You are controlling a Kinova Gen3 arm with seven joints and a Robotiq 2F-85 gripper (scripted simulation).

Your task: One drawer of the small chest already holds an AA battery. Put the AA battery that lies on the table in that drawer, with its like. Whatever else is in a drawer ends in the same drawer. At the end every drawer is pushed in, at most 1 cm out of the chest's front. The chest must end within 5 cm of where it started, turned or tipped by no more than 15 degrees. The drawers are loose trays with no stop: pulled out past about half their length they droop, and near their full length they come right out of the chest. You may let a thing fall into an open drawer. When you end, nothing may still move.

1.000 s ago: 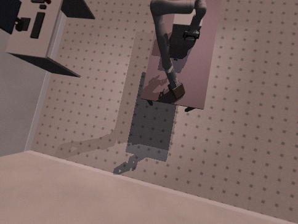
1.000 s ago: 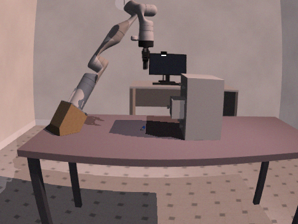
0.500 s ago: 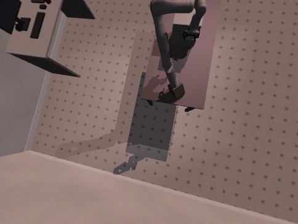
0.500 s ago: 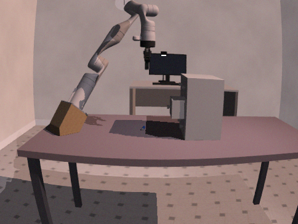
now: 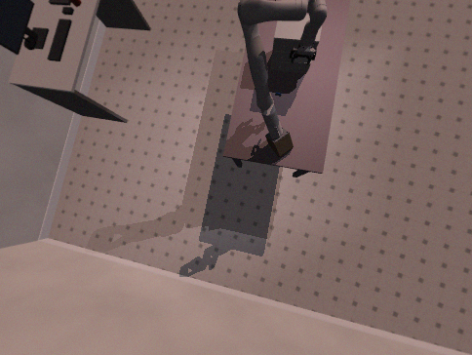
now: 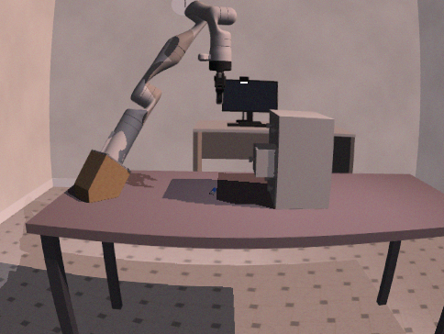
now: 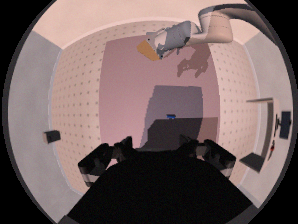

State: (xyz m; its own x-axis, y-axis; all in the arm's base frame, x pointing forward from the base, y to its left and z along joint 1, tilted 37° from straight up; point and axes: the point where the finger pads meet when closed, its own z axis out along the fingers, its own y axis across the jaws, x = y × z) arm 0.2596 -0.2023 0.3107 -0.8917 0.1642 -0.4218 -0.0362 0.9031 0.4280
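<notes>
The small chest (image 6: 303, 161) (image 5: 290, 30) stands upright on the table (image 6: 183, 225) (image 7: 120, 95). One drawer (image 6: 264, 161) at about mid-height sticks partly out of its front, towards the arm's base; its inside and the battery in it are hidden. A small blue AA battery (image 6: 213, 191) (image 5: 278, 94) (image 7: 171, 116) lies on the table in front of the chest, between it and the arm's base. My gripper (image 6: 219, 101) (image 5: 302, 57) (image 7: 155, 140) is open and empty, pointing down, high above the table and above the level of the chest's top.
The arm's brown base block (image 6: 103, 179) (image 5: 281, 144) (image 7: 148, 50) stands near the table's far end from the chest. Dark shadows lie around the battery and in front of the chest. A desk with a monitor (image 6: 249, 96) stands behind, apart from the table.
</notes>
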